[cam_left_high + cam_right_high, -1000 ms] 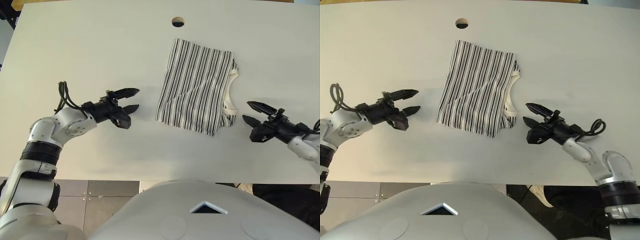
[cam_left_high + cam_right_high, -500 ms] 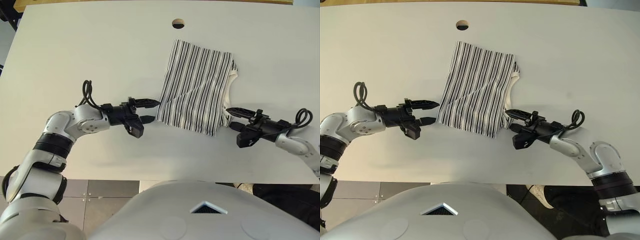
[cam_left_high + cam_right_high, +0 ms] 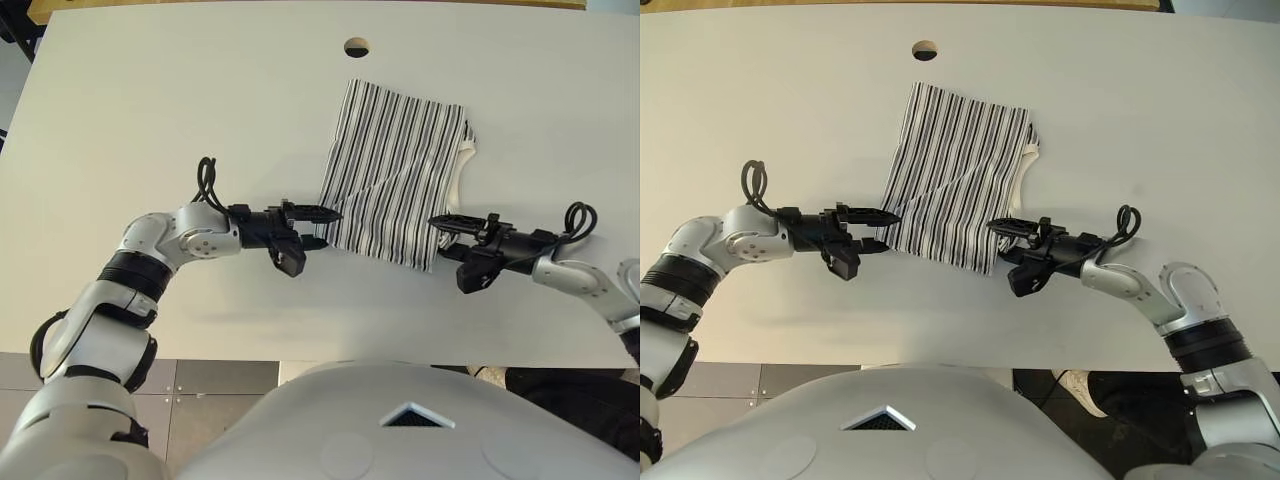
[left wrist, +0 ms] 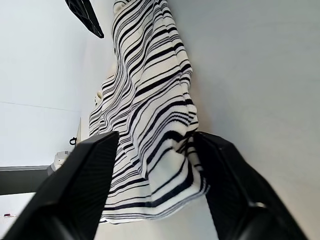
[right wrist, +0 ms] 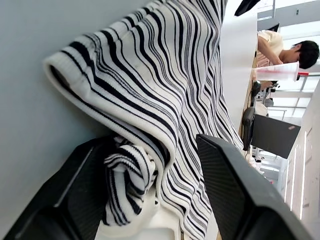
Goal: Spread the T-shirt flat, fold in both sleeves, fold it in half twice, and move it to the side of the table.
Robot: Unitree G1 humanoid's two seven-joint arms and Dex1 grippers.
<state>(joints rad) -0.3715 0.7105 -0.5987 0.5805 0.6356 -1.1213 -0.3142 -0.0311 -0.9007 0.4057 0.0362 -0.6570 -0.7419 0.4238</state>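
Observation:
The striped black-and-white T-shirt [image 3: 395,180] lies folded into a compact rectangle on the white table [image 3: 150,120], right of centre. My left gripper [image 3: 322,228] is open at the shirt's near-left corner. In the left wrist view its fingers [image 4: 85,190] straddle the cloth's edge [image 4: 150,110]. My right gripper [image 3: 442,236] is open at the near-right corner, by the white neckline. There its fingers [image 5: 235,185] have a bunched fold of the shirt [image 5: 165,75] between them.
A round cable hole [image 3: 355,46] sits in the table just behind the shirt. Bare tabletop stretches to the left of the shirt and along the far side. The table's near edge runs close below both arms.
Both grippers have moved inward from the table's sides to the shirt's near corners, and their fingers now straddle its edge. The shirt itself has not shifted.

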